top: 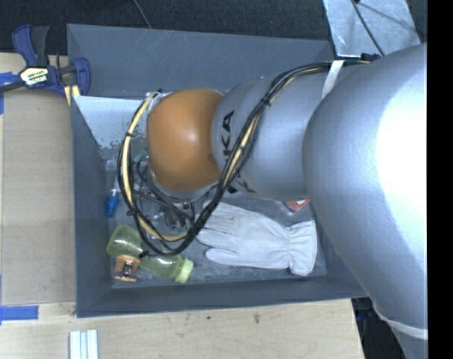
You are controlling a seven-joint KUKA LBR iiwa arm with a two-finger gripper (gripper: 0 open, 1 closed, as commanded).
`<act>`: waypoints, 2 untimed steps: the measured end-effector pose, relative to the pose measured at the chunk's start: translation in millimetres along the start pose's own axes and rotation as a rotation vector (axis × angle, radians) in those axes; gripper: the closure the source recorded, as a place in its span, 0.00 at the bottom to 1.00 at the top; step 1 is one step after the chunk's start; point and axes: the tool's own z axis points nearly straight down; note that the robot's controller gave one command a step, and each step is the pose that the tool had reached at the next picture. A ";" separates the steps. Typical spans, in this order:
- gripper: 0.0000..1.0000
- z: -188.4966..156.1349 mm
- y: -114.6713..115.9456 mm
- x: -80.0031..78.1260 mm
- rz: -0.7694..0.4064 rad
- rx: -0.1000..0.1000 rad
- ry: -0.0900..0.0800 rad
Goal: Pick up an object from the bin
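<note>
1. One gripper (165,214), under its orange cover (183,137), sits low in the left half of the bin (211,58); I cannot tell whether it is spread or pressed together.
2. Nearest things: white glove (260,241) just right of it, yellow-green plastic piece (148,254) just below.

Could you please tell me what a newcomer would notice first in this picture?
The big silver arm with its orange wrist cover looms over the grey bin, reaching in from the right. Under it a white work glove lies flat at the floor's lower right, and a pale yellow-green translucent thing sits in the lower left corner.
</note>
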 end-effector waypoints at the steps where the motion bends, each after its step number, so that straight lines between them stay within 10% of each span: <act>1: 0.00 -10.6 7.2 -0.2 0.031 0.001 0.001; 2: 0.00 36.5 17.7 -0.1 -0.031 0.017 0.002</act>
